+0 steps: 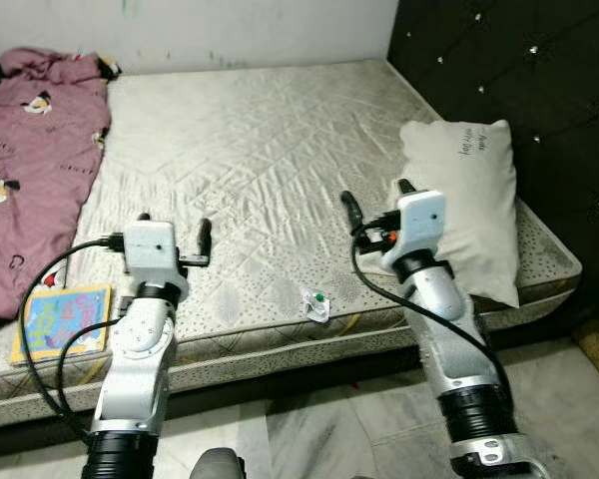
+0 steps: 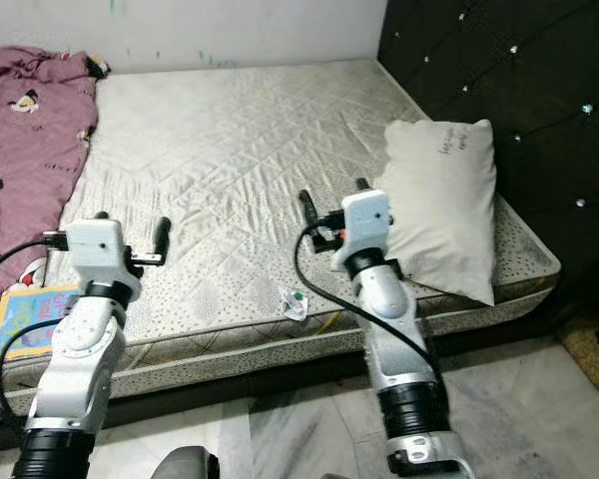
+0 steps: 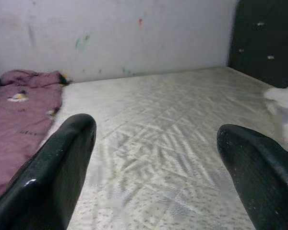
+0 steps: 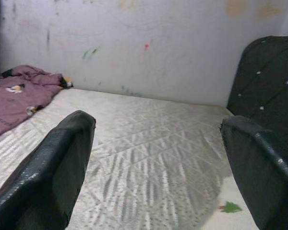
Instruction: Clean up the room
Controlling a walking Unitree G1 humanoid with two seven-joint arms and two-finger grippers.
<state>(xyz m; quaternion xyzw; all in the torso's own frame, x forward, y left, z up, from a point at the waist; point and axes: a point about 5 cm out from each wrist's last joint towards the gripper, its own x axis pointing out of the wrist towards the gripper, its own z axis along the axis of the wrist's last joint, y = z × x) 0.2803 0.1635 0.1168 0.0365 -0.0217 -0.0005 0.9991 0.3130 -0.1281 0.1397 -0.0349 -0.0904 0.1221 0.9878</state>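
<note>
Nearest you, a crumpled wrapper (image 1: 317, 305) and a picture book (image 1: 62, 319) lie at the mattress (image 1: 270, 150) edge. Your left gripper (image 1: 175, 235) and right gripper (image 1: 377, 200) hover above, jaws spread wide, empty. Farther back, the pillow (image 1: 469, 200) and purple blanket (image 1: 30, 150).

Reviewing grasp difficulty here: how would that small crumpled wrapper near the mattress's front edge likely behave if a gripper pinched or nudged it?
The crumpled wrapper looks thin and creased, so it is probably very light and would flatten when pinched. Lying near the edge of the mattress, a nudge might slide it off. It seems unlikely to roll.
</note>
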